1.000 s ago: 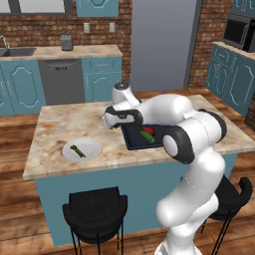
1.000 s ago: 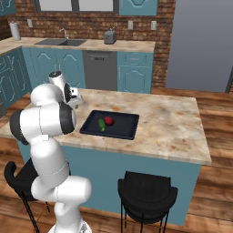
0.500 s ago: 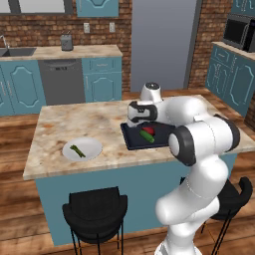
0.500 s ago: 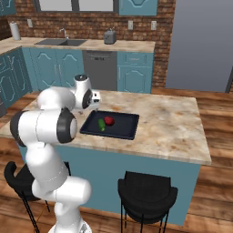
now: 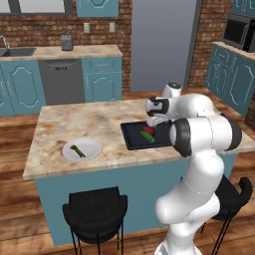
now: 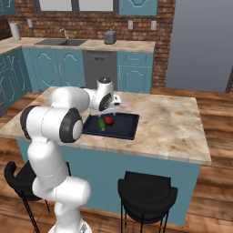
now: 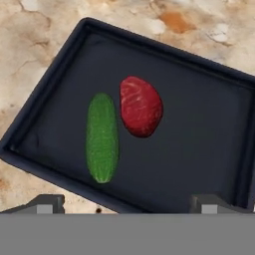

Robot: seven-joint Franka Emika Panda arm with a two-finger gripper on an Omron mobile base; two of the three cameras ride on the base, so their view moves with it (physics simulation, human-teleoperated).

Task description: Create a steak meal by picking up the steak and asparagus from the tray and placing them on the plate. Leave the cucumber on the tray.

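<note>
Hovering above the tray [image 7: 45, 104] with fingers [image 7: 46, 203] spread wide and empty, steak [image 7: 141, 105] lying near the tray's middle, cucumber [image 7: 102, 137] just beside it, asparagus [image 5: 77, 151] already on the plate [image 5: 92, 145] well apart across the counter [image 5: 74, 122]. Best to centre over the dark-red lump, turn the jaws to close across its narrow width, descend straight and grip from the side facing away from the cucumber, since that thick green neighbour crowds one flank and could get nudged or pinched along; low tray rim probably no obstacle
</note>
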